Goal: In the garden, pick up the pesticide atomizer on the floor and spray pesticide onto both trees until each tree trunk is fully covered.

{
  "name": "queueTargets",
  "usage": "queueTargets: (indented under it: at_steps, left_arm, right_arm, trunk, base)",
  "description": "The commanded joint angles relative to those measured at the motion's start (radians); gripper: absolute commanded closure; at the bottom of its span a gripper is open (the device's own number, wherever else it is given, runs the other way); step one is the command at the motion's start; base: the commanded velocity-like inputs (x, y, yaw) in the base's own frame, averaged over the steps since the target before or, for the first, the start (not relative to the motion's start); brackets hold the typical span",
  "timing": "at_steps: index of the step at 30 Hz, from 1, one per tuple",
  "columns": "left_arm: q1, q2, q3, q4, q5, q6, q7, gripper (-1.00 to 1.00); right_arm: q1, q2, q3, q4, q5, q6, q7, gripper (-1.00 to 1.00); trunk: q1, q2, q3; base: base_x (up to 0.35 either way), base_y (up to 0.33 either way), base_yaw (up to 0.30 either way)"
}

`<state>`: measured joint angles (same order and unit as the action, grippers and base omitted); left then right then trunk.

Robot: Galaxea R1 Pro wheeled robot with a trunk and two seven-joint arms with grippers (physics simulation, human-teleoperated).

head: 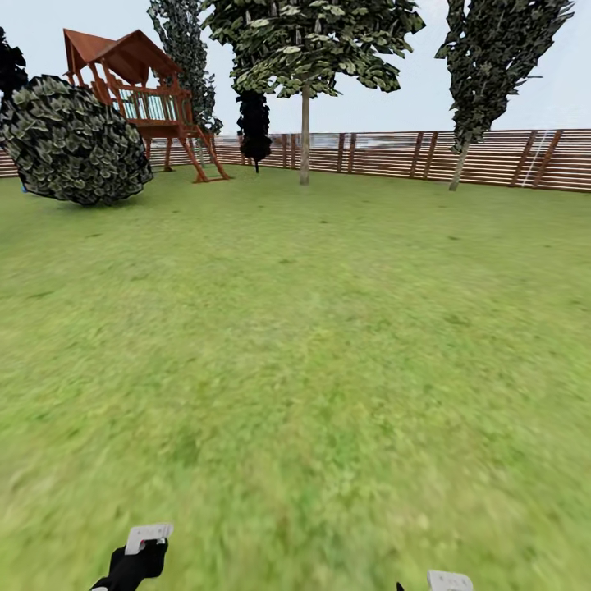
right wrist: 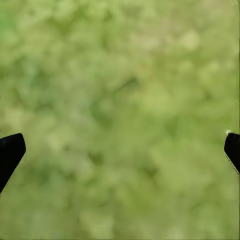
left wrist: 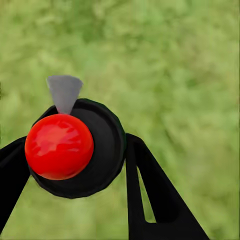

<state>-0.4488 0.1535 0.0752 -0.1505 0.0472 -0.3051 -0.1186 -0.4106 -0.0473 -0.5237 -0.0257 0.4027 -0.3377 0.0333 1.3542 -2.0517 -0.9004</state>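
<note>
Atomizer clamped in left gripper: round black body, glossy red ball cap, grey cone-shaped nozzle poking out past the rim. Black fingers pressed against both sides of the body, grass behind. In head view, left gripper low in frame, above the lawn.

Right gripper spread wide, fingertips far apart at opposite frame edges, only blurred grass between. In head view, just its white tip visible at the lower border.

Lawn broad and flat from grippers out to fence; slatted brown fence closing the far side.

Tree with straight pale trunk just in front of fence, near middle. Second tree further right along fence, thin trunk leaning. Both well apart from the grippers.

Left of the middle tree: black-leaved cone tree beside fence, wooden playset with red-brown roof, round leafy bush in front of playset. Bush and playset at far left, off the straight line to the middle tree.
</note>
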Motion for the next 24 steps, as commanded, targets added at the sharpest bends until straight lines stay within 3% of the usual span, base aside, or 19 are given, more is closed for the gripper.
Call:
queueTargets:
  at_steps: [1, 24]
  left_arm:
    - [-0.001, 0.0, 0.008, 0.002, 0.005, -0.002, -0.01, 1.0]
    - [-0.001, 0.0, 0.006, 0.005, 0.003, -0.002, -0.011, 1.0]
  right_arm:
    - [-0.001, 0.0, -0.009, 0.001, 0.005, -0.004, 0.003, -1.0]
    - [-0.001, 0.0, -0.008, 0.001, 0.005, -0.004, 0.003, -1.0]
  trunk:
    - [0.0, 0.0, -0.001]
    - [0.0, 0.0, -0.001]
  base:
    - [0.338, 0.0, 0.0]
    - [0.338, 0.0, 0.0]
